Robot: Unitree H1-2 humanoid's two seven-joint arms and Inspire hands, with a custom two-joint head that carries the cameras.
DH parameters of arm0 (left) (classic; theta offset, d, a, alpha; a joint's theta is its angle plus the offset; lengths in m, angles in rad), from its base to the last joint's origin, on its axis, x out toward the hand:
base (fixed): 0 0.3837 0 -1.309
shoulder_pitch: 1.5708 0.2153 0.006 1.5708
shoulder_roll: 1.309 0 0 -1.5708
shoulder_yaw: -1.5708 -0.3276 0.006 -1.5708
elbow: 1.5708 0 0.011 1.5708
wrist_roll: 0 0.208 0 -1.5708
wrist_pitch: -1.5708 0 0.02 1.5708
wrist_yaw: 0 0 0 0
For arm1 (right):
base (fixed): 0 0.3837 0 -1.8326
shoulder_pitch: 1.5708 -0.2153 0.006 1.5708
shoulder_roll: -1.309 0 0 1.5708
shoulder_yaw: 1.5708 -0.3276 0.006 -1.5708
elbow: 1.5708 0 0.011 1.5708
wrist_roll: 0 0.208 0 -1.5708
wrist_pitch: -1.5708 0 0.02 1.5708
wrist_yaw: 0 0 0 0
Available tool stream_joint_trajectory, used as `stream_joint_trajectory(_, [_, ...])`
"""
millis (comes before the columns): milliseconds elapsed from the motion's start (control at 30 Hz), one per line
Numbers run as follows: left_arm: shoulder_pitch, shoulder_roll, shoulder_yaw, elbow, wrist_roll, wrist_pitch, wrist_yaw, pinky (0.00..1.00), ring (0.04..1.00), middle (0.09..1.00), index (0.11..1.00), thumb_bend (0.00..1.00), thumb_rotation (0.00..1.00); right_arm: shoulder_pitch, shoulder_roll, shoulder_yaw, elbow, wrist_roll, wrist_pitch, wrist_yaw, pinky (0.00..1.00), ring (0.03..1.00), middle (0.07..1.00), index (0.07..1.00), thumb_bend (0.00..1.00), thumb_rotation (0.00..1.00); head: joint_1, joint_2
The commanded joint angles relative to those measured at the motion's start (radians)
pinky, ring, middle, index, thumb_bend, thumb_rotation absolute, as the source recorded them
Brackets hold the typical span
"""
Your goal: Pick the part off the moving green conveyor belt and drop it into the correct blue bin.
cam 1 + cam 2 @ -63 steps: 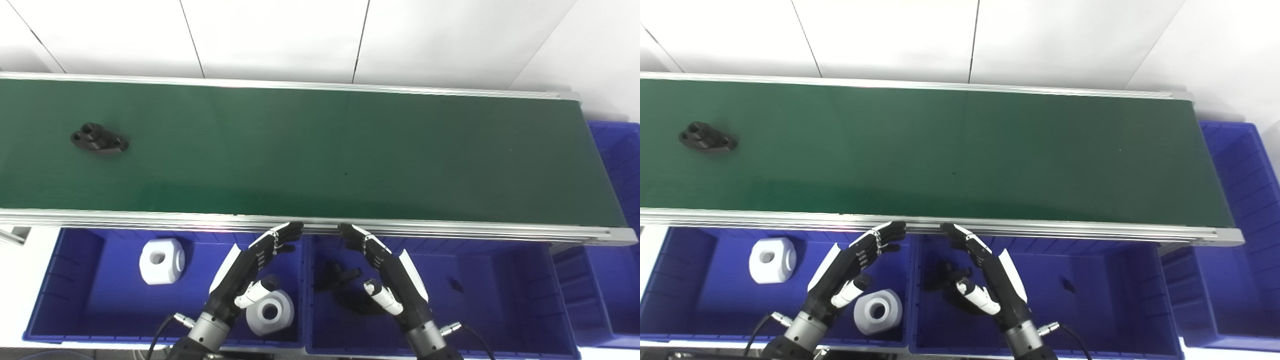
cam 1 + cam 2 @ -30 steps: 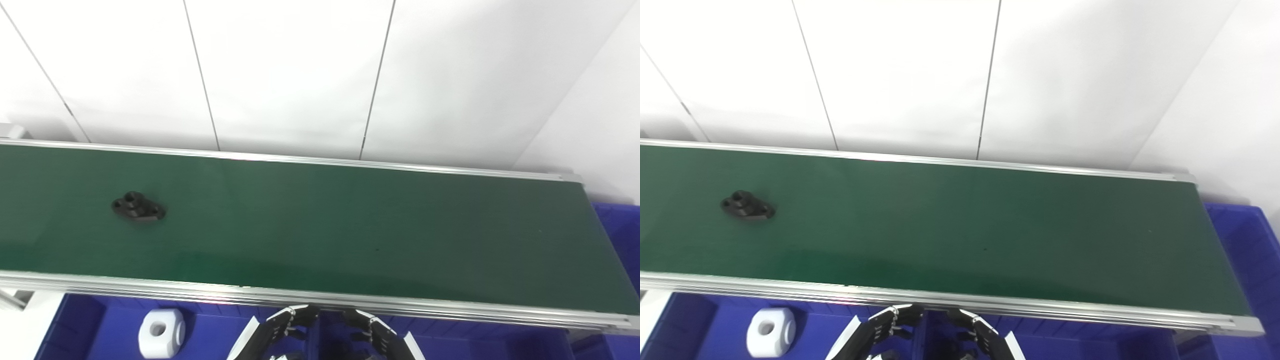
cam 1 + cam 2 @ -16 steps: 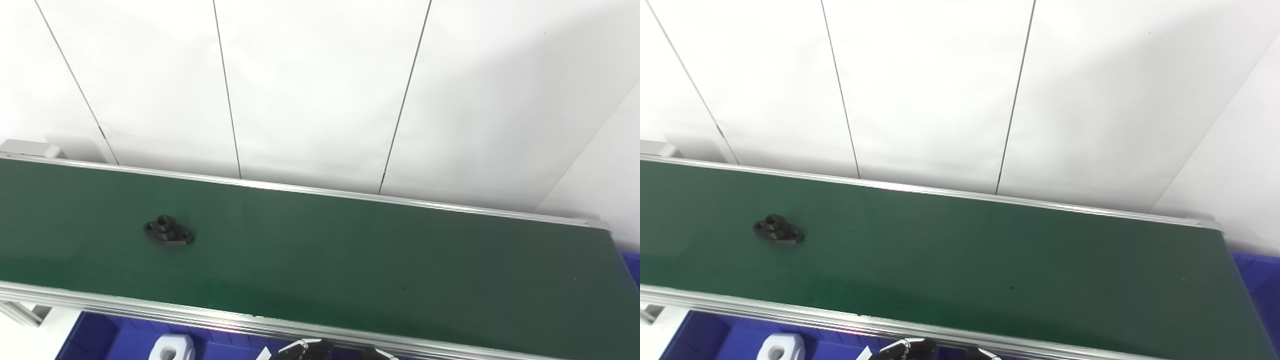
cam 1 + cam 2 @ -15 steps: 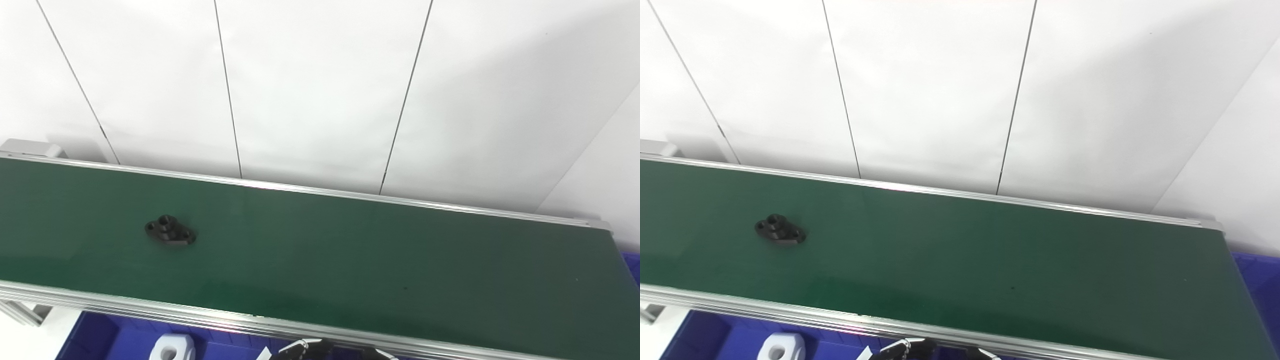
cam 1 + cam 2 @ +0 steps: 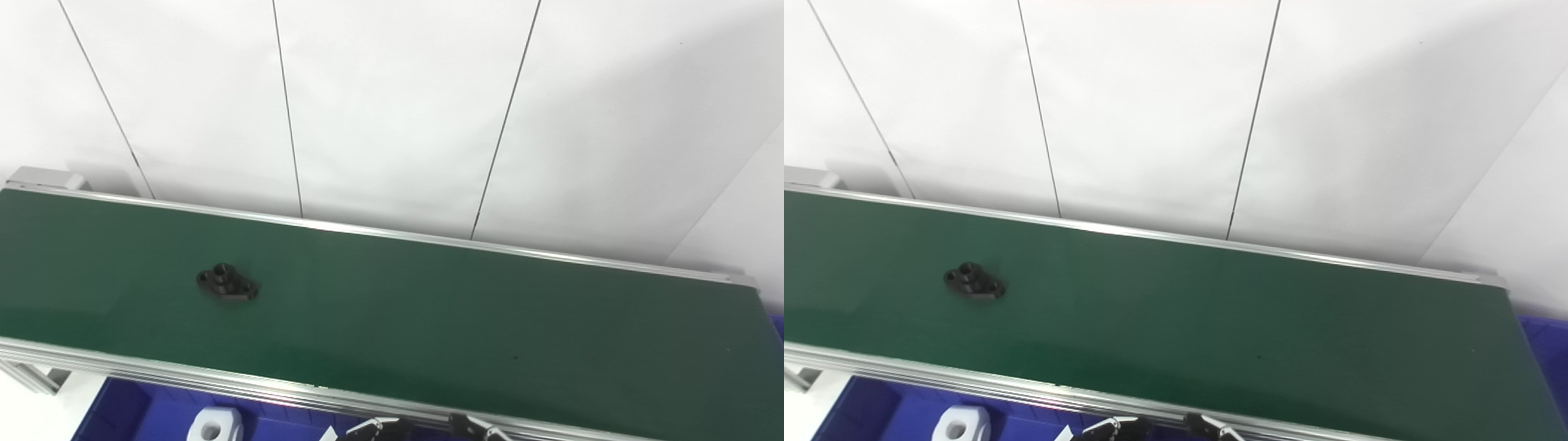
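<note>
A black flanged part (image 5: 227, 286) with holes lies on the left half of the green conveyor belt (image 5: 429, 324), roughly midway across its width. Only the fingertips of my left hand (image 5: 373, 427) and right hand (image 5: 474, 425) show at the bottom edge, just below the belt's near rail. Both hands have their fingers stretched out with nothing between them. They sit well to the right of the part and nearer to me. A strip of the blue bin (image 5: 141, 410) shows under the near rail.
A white blocky part (image 5: 960, 425) lies in the left blue bin. Another blue bin (image 5: 1546, 343) peeks out past the belt's right end. The belt's aluminium rails run along both long sides, and a white panelled wall stands behind.
The camera has tilted upward, so the bins and most of both hands have left the picture. The black part has ridden rightward along the belt. Both hands keep their place by the rail.
</note>
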Motion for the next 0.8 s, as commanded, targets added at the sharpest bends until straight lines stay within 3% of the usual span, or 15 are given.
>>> stream_joint_trajectory(0, [-0.009, 0.008, -0.013, -0.015, 0.021, -0.034, 0.024, 0.65, 0.752, 0.779, 0.753, 0.84, 0.89, 0.011, 0.011, -0.003, -0.105, 0.010, -0.025, 0.003, 0.66, 0.823, 0.851, 0.789, 0.82, 0.73, 0.001, 0.001])
stream_joint_trajectory(200, [-0.018, 0.013, -0.028, -0.010, 0.028, -0.034, 0.056, 0.63, 0.743, 0.771, 0.745, 0.85, 0.90, 0.000, 0.000, 0.030, -0.248, -0.082, -0.025, -0.123, 0.72, 0.867, 0.867, 0.799, 0.85, 0.72, 0.001, 0.001])
stream_joint_trajectory(333, [-0.025, 0.015, -0.039, -0.006, 0.023, -0.034, 0.067, 0.63, 0.743, 0.772, 0.745, 0.84, 0.89, -0.050, -0.008, 0.071, -0.275, -0.195, -0.025, -0.275, 0.70, 0.861, 0.871, 0.796, 0.85, 0.80, -0.002, -0.001])
stream_joint_trajectory(467, [-0.031, 0.016, -0.045, -0.003, 0.018, -0.034, 0.067, 0.64, 0.747, 0.777, 0.751, 0.83, 0.89, -0.132, -0.020, 0.100, -0.236, -0.263, -0.025, -0.380, 0.71, 0.878, 0.894, 0.833, 0.84, 0.75, -0.003, -0.003])
stream_joint_trajectory(567, [-0.032, 0.010, -0.044, 0.002, 0.017, -0.034, 0.071, 0.63, 0.748, 0.776, 0.749, 0.83, 0.89, -0.206, -0.010, 0.093, -0.185, -0.319, -0.025, -0.431, 0.76, 0.889, 0.907, 0.861, 0.84, 0.73, -0.003, -0.006])
stream_joint_trajectory(767, [-0.037, 0.003, -0.045, 0.007, 0.011, -0.034, 0.065, 0.64, 0.754, 0.780, 0.751, 0.86, 0.89, -0.333, 0.011, 0.080, -0.087, -0.457, -0.025, -0.513, 0.72, 0.861, 0.886, 0.870, 0.88, 0.79, -0.001, -0.007])
